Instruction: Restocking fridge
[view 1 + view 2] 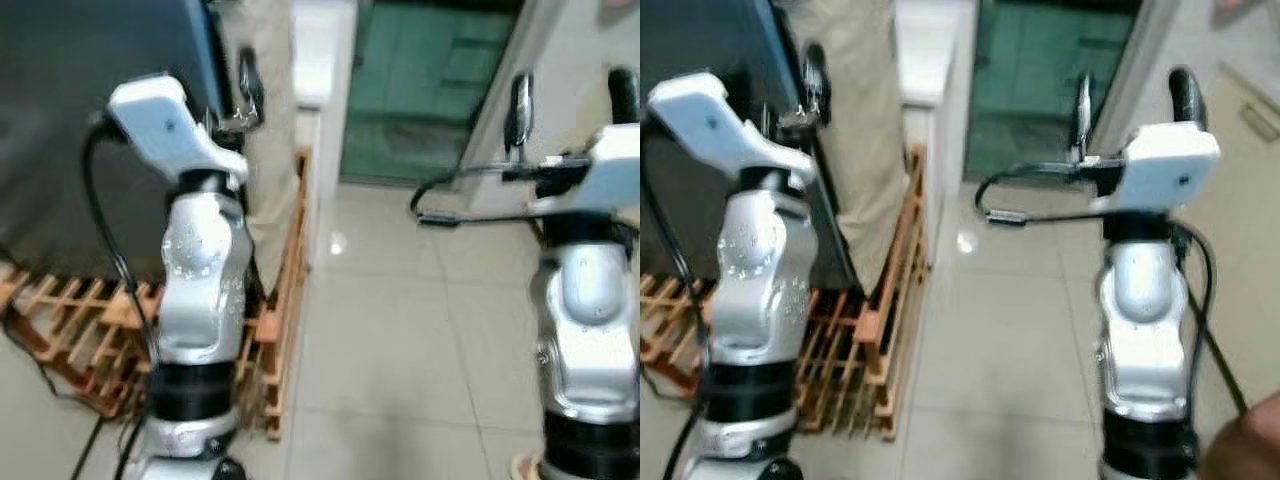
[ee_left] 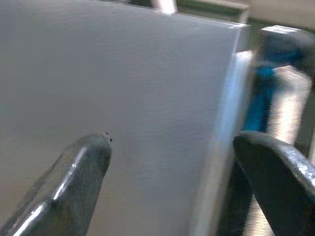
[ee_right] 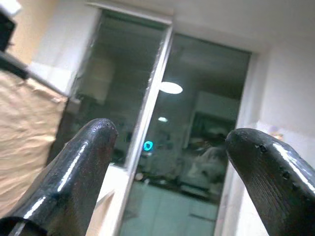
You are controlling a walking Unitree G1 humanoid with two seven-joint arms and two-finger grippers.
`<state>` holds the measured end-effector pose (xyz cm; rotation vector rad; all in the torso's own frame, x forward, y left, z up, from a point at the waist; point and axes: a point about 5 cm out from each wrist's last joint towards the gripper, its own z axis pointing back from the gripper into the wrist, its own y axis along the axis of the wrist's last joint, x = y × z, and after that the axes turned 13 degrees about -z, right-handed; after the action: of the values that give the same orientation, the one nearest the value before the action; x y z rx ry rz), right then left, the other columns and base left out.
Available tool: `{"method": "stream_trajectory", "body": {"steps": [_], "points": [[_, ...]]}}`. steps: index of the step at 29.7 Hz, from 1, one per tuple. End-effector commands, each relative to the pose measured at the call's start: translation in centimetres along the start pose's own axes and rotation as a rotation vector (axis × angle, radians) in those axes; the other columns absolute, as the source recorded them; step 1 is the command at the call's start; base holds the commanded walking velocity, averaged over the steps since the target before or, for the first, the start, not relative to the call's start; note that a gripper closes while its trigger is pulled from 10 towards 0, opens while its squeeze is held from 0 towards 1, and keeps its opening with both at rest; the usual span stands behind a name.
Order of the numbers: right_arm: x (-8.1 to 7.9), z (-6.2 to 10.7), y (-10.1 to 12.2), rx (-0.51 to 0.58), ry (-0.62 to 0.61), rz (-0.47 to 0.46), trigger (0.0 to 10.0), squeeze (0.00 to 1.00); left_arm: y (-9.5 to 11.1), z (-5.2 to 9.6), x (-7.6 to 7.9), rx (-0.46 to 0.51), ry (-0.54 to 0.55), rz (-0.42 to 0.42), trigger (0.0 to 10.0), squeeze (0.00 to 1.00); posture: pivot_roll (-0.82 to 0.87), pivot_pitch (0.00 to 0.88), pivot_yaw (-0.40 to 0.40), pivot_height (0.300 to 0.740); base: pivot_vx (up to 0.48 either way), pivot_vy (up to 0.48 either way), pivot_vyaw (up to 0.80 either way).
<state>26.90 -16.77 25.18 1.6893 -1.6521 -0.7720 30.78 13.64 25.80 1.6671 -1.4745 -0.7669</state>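
The dark fridge (image 1: 90, 130) stands at the robot's left on a wooden pallet (image 1: 285, 300). The left gripper (image 2: 172, 187), fingers spread wide and empty, nears its door edge, probably to pull. The right gripper (image 3: 167, 172) is raised, open, empty.

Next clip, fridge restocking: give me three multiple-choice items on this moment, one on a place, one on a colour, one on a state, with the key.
1. Where does the wooden rack stand?
A. On the tiled floor beside the dark panel
B. On a countertop
C. Hung on the glass door

2. What colour are the fingers of the right end effector?
A. White
B. Black
C. Orange

3. How is the left end effector set?
A. Shut on a bottle
B. Open and holding nothing
C. Shut on a cloth

Key: 1 A, the rack's foot rests on the tiles by the panel; 2 B, both show glossy black; 3 B, a wide gap between its fingers, grey surface beyond.
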Motion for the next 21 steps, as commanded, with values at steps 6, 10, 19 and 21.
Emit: {"method": "stream_trajectory", "body": {"steps": [6,10,19,21], "points": [[0.7,0.9,-1.8,-0.120,-0.027,-0.061,10.0,0.00,-2.6,0.2,2.7,-0.177,-0.150,-0.017,10.0,0.00,-0.17,0.000,-0.011,0.740,0.000,0.000,0.00],[0.6,1.5,-2.6,-0.177,-0.033,-0.090,10.0,0.00,-2.4,0.3,2.8,-0.182,-0.176,-0.017,10.0,0.00,-0.17,0.000,0.001,0.740,0.000,0.000,0.00],[0.5,2.9,-4.0,-0.272,-0.025,-0.126,10.0,0.00,-2.9,2.0,2.6,-0.256,-0.277,-0.051,10.0,0.00,-0.16,0.000,0.010,0.740,0.000,0.000,0.00],[0.6,3.2,-4.2,-0.286,-0.026,-0.128,10.0,0.00,-3.2,2.4,2.6,-0.284,-0.302,-0.066,10.0,0.00,-0.16,0.000,0.010,0.740,0.000,0.000,0.00]]}}
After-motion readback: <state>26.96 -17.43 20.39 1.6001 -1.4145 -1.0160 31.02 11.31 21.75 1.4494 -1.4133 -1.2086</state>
